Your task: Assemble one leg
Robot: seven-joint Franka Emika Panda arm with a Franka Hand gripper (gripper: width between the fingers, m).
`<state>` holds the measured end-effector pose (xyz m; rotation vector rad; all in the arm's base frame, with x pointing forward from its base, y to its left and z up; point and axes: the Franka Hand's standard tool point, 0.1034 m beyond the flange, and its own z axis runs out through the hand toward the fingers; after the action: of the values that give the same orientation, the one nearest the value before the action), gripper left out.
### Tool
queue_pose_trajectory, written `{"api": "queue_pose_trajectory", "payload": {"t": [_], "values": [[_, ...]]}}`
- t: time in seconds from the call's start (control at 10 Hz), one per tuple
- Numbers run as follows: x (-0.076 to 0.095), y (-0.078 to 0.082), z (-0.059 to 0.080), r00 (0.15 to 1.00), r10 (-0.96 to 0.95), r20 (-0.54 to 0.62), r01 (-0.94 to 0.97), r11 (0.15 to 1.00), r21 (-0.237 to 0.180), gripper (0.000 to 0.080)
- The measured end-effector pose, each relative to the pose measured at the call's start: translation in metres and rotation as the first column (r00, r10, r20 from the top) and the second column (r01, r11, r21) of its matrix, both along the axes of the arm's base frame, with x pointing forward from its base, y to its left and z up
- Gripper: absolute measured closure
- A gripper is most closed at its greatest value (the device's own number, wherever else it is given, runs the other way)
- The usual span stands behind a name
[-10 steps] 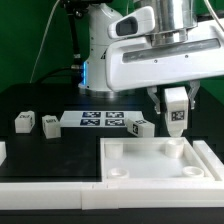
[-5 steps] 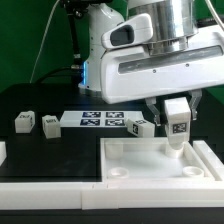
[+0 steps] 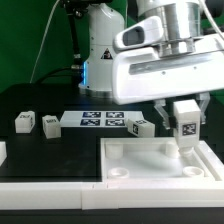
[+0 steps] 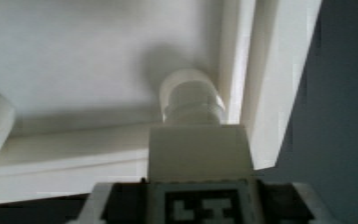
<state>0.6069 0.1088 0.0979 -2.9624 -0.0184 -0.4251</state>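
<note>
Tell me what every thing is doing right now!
Hand: shut on the leg.
Leg: held upright, its lower end over the white panel's near corner on the exterior view's right; touching or not, cannot tell.
White panel: lying flat, no leg fitted.
Loose white pieces: resting on the table, not held.
Marker board: flat on the table.

**NON-TASK ITEMS ON TABLETOP**

Black tabletop carrying everything listed. Marker board flat toward the back. First tagged block and second tagged block beyond its end at the exterior view's left, slightly apart. Third tagged block just beside the opposite end. Large white panel in front, rim raised, round corner socket visible. White rail along the near edge.
</note>
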Motion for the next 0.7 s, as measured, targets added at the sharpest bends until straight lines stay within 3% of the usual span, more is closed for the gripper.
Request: {"api": "queue_pose_trajectory", "payload": {"t": [0.2, 0.5, 0.7], "values": [[-0.004, 0.01, -0.007, 0.999, 0.044, -0.003, -0.044, 0.999, -0.012, 0.0511], [-0.003, -0.009, -0.015, 0.997, 0.056, 0.048, -0.054, 0.998, -0.034, 0.0511], [0.002, -0.01, -0.012, 0.986, 0.044, 0.163, -0.037, 0.998, -0.048, 0.0511]]}}
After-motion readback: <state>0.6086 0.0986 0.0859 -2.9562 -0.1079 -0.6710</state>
